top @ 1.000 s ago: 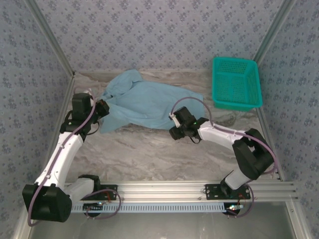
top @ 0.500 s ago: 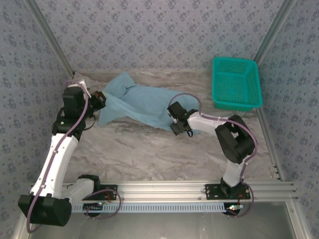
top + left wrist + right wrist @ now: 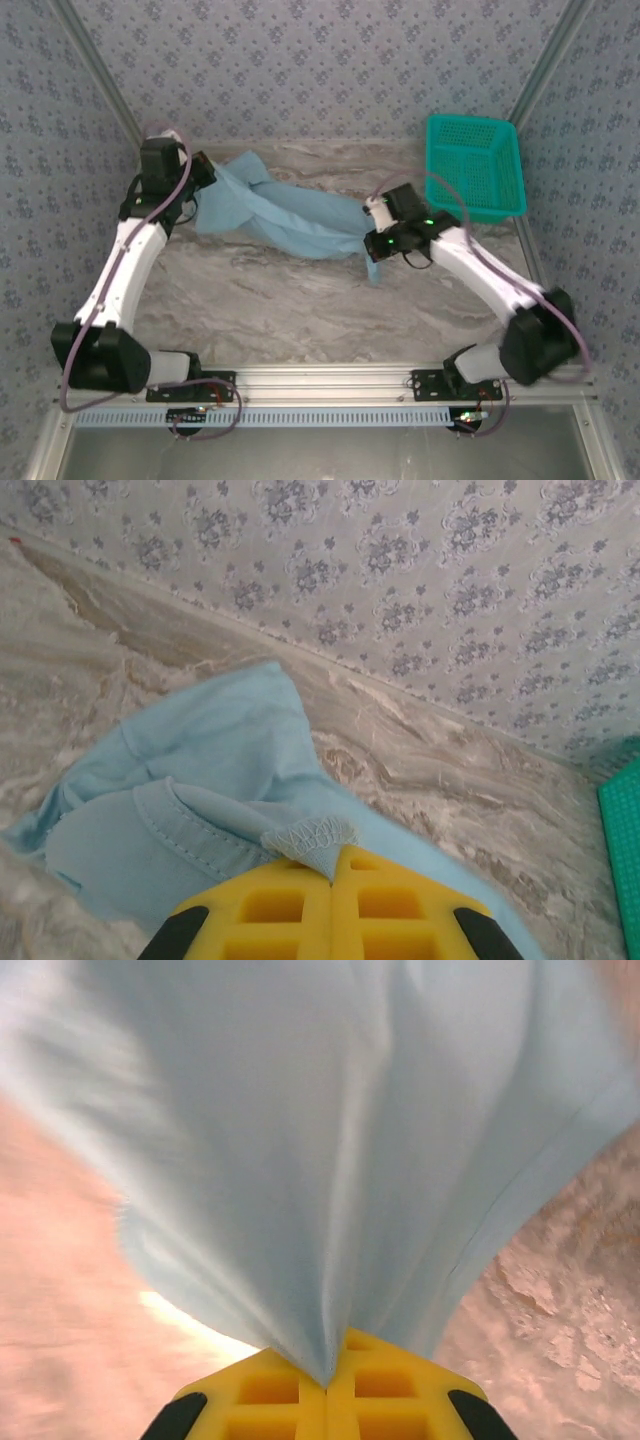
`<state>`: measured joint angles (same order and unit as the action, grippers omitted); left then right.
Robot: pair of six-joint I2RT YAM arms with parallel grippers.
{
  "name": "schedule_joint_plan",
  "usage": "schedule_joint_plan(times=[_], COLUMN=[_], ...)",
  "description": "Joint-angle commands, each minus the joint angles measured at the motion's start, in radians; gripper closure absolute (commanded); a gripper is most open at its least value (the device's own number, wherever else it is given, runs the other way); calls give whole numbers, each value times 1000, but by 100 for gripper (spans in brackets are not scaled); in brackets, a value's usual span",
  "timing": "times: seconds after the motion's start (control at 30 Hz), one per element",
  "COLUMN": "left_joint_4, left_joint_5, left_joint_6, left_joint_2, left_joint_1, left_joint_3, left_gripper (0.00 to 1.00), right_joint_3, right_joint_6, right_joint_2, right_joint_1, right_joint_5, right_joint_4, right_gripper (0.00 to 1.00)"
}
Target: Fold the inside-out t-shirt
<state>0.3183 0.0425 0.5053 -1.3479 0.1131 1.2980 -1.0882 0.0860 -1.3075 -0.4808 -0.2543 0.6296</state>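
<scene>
Near tabletop [image 3: 300, 310] free; t-shirt [image 3: 290, 215], basket [image 3: 475, 165] occupy far side

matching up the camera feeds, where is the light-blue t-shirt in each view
Top external: the t-shirt is stretched across the far middle of the picture.
Left wrist: the t-shirt lies in the lower left, its edge pinched in the left claw.
Right wrist: the t-shirt fans across the upper frame from the right claw.
Shared landmark: the marbled tabletop beneath it.
</scene>
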Motion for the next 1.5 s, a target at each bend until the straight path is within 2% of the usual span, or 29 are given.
schedule_joint_plan(times=[0.0, 0.07, 0.2, 0.27, 0.37, 0.43, 0.53, 0.6, 0.67, 0.77, 0.9, 1.03, 1.17, 1.27, 1.37, 1.47], left_joint_4=[-96, -79, -48, 4, 85, 90, 65, 47, -15, -128, -69, -185, -247, -337, -393, -406], left_joint_5=[-10, 9, -2, -33, -75, -125, -197, -161, -40, 128, 179, 308, 372, 400, 456, 435], left_joint_6=[-49, -62, -87, -107, -118, -116, -108, -80, -21, 44, 50, 161, 169, 178, 185, 178], left_joint_2=[-90, -186, -369, -465, -555, -535, -418, -309, -192, -37, 46, 81, -38, -148, -241, -292], left_joint_1=[-4, -3, -6, -14, -36, -50, -53, -51, -34, 65, 265, 349, 427, 456, 475, 487], left_joint_3=[118, 193, 297, 364, 434, 397, 254, 124, -32, -270, -404, -540, -541, -517, -472, -442], left_gripper=[100, 100, 100, 92, 70, 56, 38, 33, 31, 30, 31, 31, 31, 33, 43, 57], right_joint_3=[-7, -17, -37, -45, -139, -246, -416, -414, -317, -138, 79, 243, 317, 346, 382, 417], right_joint_6=[80, 114, 169, 229, 277, 280, 185, 146, 148, 185, 207, 250, 300, 313, 324, 350], right_joint_2=[117, 136, 73, -4, -207, -364, -536, -518, -436, -295, -157, -110, -142, -174, -180, -186], right_joint_1=[25, 38, 35, 18, -39, -85, -147, -163, -129, -15, 79, 126, 124, 110, 113, 112], right_joint_5=[-308, -364, -382, -363, -277, -222, -235, -220, -198, -208, -77, -66, -151, -165, -182, -223], right_joint_4=[68, 43, -44, -132, -194, -180, -72, -44, -69, -110, -74, -115, -239, -279, -327, -417], right_gripper=[100, 100, 100, 100, 98, 89, 73, 63, 57, 54, 46, 36, 34, 33, 38, 52])
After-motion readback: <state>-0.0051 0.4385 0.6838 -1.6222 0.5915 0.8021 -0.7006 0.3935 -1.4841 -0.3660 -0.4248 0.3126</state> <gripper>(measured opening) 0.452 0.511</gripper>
